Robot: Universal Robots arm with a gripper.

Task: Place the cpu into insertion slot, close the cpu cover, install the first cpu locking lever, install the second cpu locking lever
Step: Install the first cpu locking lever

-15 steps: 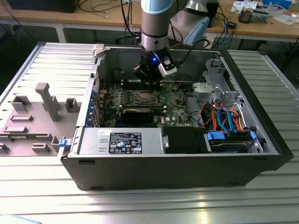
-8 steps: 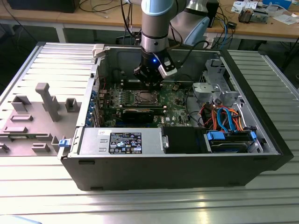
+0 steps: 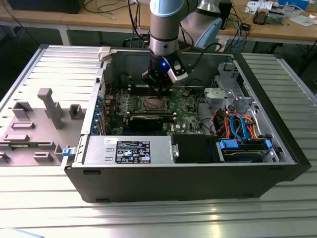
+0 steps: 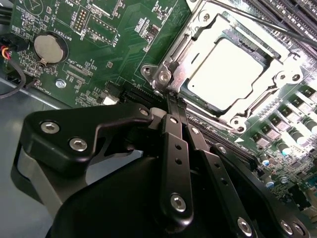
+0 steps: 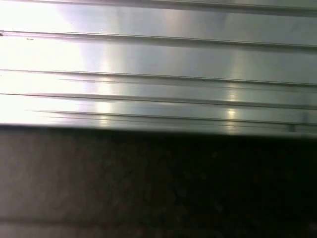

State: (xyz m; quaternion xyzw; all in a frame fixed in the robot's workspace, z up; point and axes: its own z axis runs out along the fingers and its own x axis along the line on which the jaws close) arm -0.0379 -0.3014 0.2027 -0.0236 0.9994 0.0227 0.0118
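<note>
Cpu (image 4: 229,73) apparently sits under its cover (image 4: 225,62) in the second wrist view, clenched gripper (image 4: 174,101) alongside.

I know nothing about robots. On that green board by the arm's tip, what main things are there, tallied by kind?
Silver-grey square cpu chip: 1
Thin silver metal cpu cover frame: 1
Round silver coin battery: 1
Black gripper: 1
Total: 4

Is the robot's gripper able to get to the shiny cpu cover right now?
Probably yes. In the second wrist view the gripper, fingers together, sits right at the corner of the cpu cover, with the cpu lying in its window. Nothing stands between them.
</note>
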